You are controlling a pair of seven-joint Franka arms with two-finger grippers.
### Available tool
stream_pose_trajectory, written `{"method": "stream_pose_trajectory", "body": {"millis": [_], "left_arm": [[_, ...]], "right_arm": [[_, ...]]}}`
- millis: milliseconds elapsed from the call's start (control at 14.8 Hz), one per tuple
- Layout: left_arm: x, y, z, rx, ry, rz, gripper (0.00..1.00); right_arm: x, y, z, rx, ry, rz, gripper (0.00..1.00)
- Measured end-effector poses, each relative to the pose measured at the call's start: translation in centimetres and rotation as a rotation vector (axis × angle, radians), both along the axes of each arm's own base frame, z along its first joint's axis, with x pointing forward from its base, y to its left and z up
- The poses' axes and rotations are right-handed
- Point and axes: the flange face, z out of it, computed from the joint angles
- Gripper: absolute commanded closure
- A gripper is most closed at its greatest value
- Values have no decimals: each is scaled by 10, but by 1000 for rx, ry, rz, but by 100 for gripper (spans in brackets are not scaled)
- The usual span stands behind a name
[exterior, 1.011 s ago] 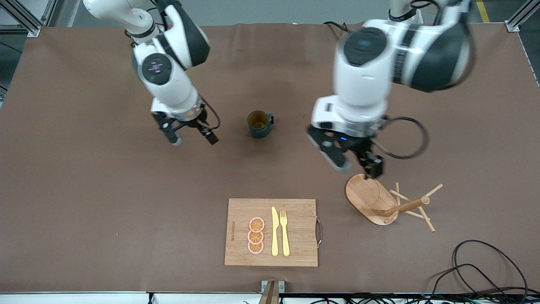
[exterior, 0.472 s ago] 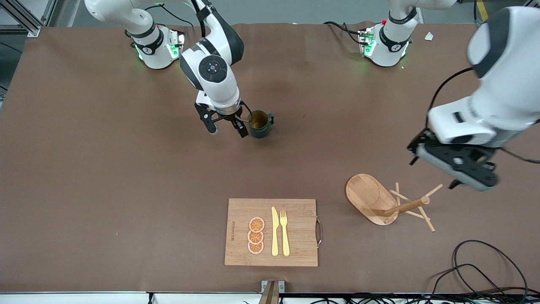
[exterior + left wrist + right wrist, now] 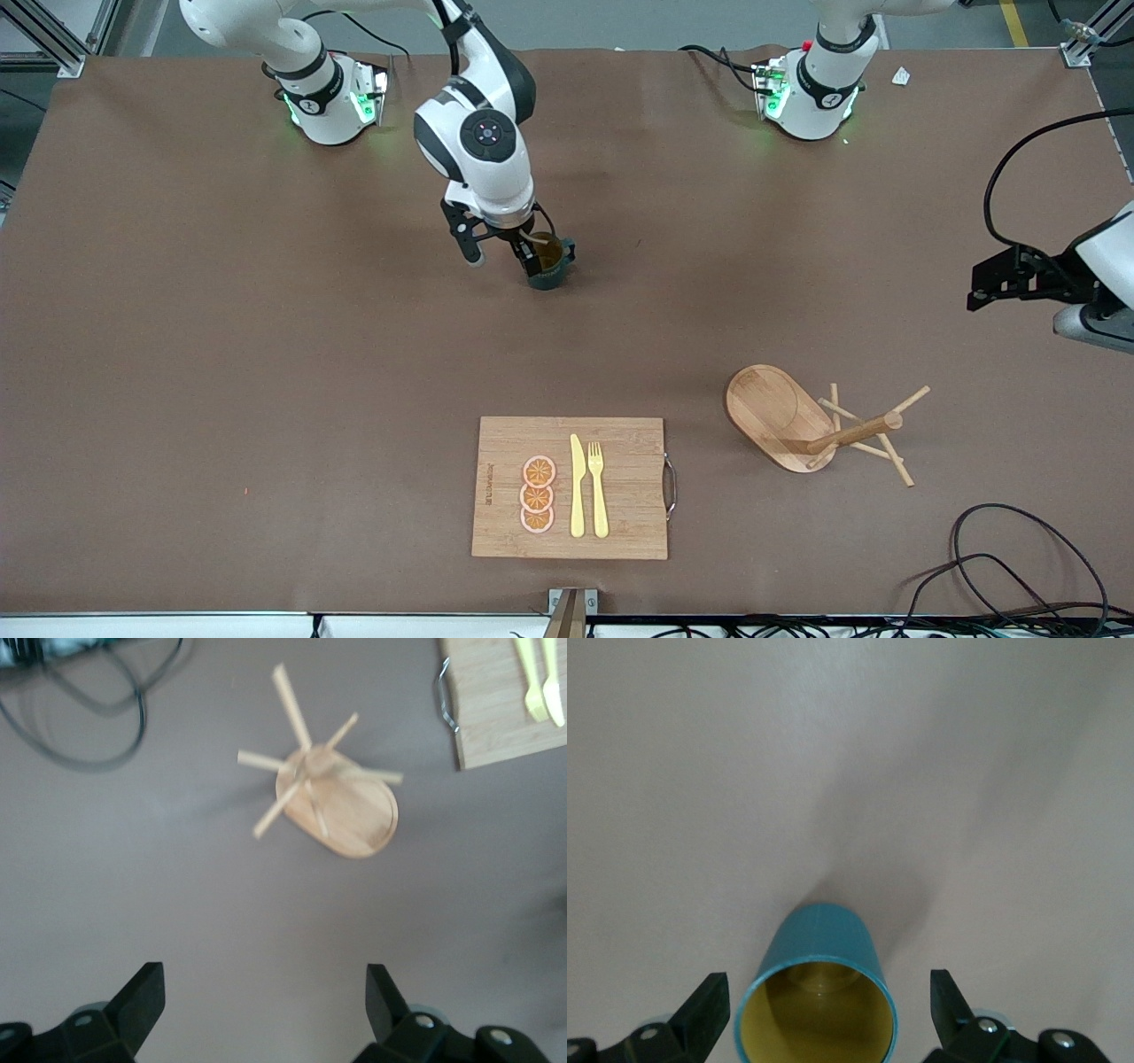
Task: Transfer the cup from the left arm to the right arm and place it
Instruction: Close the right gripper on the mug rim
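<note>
The cup (image 3: 555,266) is a dark teal mug with a yellow inside. It stands upright on the brown table, between the two arms' bases and the cutting board. My right gripper (image 3: 501,257) is open just over it, and one finger (image 3: 529,260) overlaps the rim. In the right wrist view the cup (image 3: 819,939) sits between the open fingers of the right gripper (image 3: 830,988), and its handle is hidden. My left gripper (image 3: 997,279) is open and empty, up in the air at the left arm's end of the table. It also shows in the left wrist view (image 3: 263,979).
A wooden peg rack (image 3: 797,421) stands upright on its base, nearer the front camera, toward the left arm's end; it also shows in the left wrist view (image 3: 341,802). A cutting board (image 3: 620,487) holds orange slices, a yellow knife and a fork. Cables (image 3: 1019,558) lie at the front corner.
My right gripper has moved across and down to the cup, staying open. My left arm has swung away from the peg rack to its end of the table. The cup has not moved.
</note>
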Motion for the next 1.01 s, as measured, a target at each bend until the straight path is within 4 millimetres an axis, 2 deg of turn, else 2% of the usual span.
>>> {"method": "stream_pose_trajectory", "body": {"millis": [135,270,472,742,876,1011], "left_arm": [[-7,-4,8,-1,6,54,0],[-15,-12,21,-5,-5,66,0],[-27,-15,34,-8,-19,70,0],[-45,-16,40,7,-67,62,0],[-58,-23,40,24,-94,43,0],[-67,-23,41,30,-100,37,0]], "right_arm": [[-10,11,-17,0,-8,-9,8],[-14,16,-24,-1,-11,-8,20],[-16,17,-26,-6,-7,-5,20],[-17,17,-29,-10,-4,-4,21],[-17,17,-29,-10,-4,-3,45],[-17,17,-29,-10,-4,-3,75]]}}
